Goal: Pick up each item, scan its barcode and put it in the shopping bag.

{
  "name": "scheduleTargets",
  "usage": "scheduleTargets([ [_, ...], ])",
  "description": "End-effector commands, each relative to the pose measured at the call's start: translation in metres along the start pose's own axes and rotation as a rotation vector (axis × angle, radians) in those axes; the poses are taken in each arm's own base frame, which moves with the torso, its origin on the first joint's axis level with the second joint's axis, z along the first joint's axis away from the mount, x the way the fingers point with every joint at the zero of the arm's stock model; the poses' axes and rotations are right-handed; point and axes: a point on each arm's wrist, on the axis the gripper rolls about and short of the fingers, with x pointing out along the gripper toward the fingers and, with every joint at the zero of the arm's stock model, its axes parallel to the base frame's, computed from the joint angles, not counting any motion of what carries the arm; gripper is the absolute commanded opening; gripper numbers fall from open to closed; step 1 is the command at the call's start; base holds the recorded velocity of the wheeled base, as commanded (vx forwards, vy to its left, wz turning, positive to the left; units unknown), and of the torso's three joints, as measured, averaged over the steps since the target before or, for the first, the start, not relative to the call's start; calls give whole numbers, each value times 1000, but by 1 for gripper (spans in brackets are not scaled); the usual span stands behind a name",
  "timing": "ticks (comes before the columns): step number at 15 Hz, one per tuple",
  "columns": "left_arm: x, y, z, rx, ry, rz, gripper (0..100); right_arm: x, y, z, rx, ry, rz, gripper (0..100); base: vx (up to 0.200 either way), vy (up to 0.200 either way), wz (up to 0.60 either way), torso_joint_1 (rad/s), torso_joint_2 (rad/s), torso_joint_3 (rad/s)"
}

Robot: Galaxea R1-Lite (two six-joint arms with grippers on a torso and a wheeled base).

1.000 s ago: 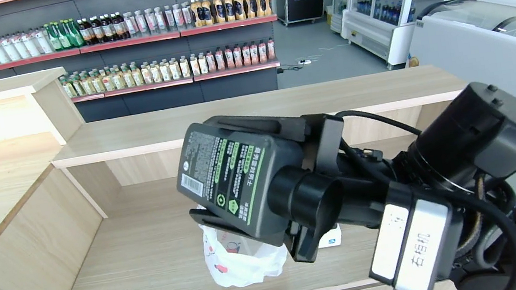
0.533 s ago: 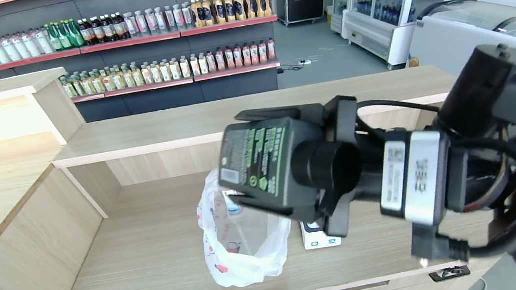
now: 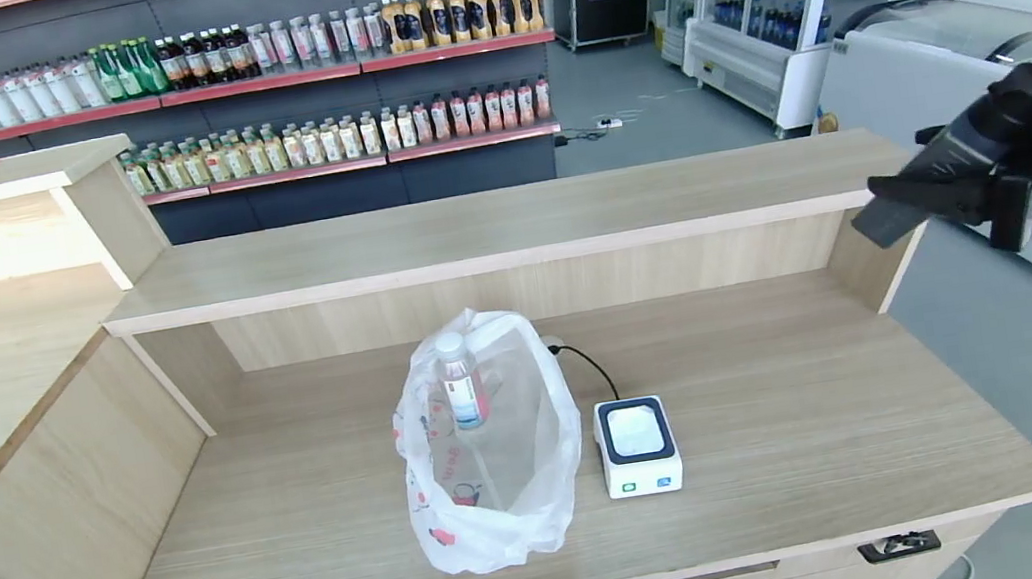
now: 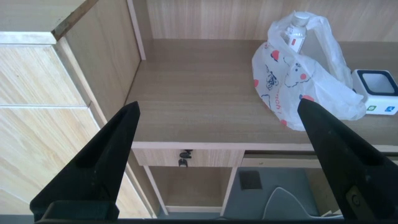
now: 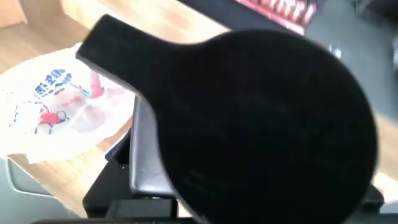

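Counter [image 3: 796, 412], shopping bag [image 3: 506, 503] beside scanner [image 3: 638, 444]; left gripper [image 4: 217, 107] wide apart, right gripper [image 3: 914, 178] tight around jug [image 5: 261, 124].

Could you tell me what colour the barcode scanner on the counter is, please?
The scanner is white with a dark-framed window, clearest in the head view.

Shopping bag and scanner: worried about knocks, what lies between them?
Head view: only a narrow strip of bare counter between shopping bag and scanner; the scanner's cable runs behind.

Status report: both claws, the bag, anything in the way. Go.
Left claw open, empty. Right claw shut on dark bottle, off counter's right end. Shopping bag upright beside scanner, drink bottle inside. Nothing blocks its mouth.
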Motion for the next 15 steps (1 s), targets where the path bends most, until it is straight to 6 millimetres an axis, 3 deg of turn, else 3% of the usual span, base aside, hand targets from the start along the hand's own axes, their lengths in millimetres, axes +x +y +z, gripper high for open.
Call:
scheduleTargets([
  [1, 0, 0, 0, 0, 0, 0, 100, -26, -15, -15, 184, 128, -208, 0, 0, 0, 0, 0, 0, 0],
  [5, 0, 0, 0, 0, 0, 0, 100, -25, -7, -36, 535, 241, -368, 0, 0, 0, 0, 0, 0, 0],
  [9, 0, 0, 0, 0, 0, 2, 100, -22, 13, -52, 523, 483, -634, 0, 0, 0, 0, 0, 0, 0],
  [13, 0, 0, 0, 0, 0, 0, 100, -15, 35, -45, 557, 488, -612, 0, 0, 0, 0, 0, 0, 0],
  [15, 0, 0, 0, 0, 0, 0, 100, -11, 42, -37, 599, 447, -575, 0, 0, 0, 600, 5, 7, 5],
])
